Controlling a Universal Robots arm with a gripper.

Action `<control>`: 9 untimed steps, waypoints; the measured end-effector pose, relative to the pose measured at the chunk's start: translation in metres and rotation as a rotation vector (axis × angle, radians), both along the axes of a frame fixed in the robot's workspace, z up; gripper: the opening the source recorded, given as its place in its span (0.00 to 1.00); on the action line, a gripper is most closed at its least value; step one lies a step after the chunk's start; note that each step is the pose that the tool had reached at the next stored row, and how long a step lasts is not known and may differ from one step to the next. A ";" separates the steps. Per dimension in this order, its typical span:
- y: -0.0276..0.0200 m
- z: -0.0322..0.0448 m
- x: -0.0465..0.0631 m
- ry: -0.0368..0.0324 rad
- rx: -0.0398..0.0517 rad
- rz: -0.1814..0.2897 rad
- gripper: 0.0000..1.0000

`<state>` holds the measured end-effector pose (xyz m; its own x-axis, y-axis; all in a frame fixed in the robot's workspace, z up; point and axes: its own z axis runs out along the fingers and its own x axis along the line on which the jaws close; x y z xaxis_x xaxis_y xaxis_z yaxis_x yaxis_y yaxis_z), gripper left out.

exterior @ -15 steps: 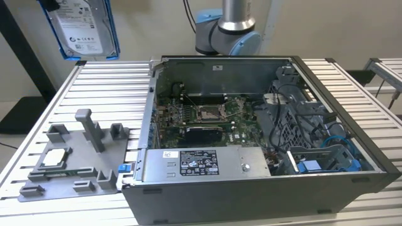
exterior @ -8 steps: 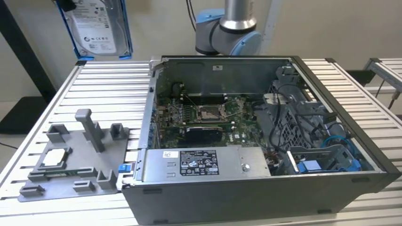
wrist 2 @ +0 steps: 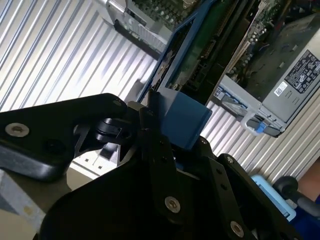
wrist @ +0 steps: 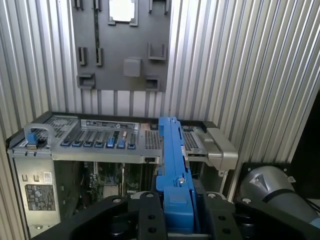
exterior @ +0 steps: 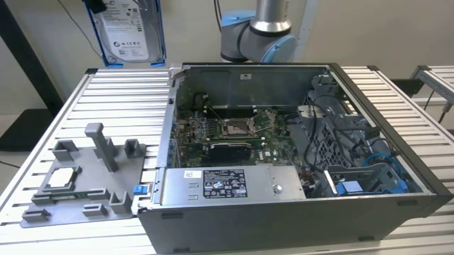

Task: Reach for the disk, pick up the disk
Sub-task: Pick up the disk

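I see the gripper (wrist: 177, 202) clenched on the disk (exterior: 127, 32), gripping the blue bracket edge-on in both wrist views. The disk hangs clear of the slatted table (exterior: 117, 101), above its far edge near the corner on the exterior view's left. It stands on end, long axis vertical, with its white label facing the exterior camera; I cannot make out the print.

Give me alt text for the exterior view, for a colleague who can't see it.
The disk, silver with a blue bracket, is held upright at the exterior view's upper left. Below, an open computer case sits on the slatted table, with a grey fixture tray on the exterior view's left.
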<state>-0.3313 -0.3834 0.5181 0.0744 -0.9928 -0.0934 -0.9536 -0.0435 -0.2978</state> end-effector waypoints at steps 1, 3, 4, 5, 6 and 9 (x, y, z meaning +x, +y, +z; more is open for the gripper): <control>0.0000 -0.0001 0.003 -0.0013 0.0000 0.000 0.00; 0.0001 -0.0005 0.009 -0.0039 0.0001 0.000 0.00; 0.0000 -0.0007 0.013 -0.0048 0.0001 0.000 0.00; 0.0000 -0.0009 0.016 -0.0050 0.0002 0.000 0.00; 0.0000 -0.0010 0.021 -0.0050 0.0002 0.000 0.00; 0.0000 -0.0010 0.034 -0.0049 0.0003 0.000 0.00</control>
<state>-0.2974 -0.3834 0.5171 0.0749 -0.9928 -0.0933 -0.9522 -0.0434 -0.3025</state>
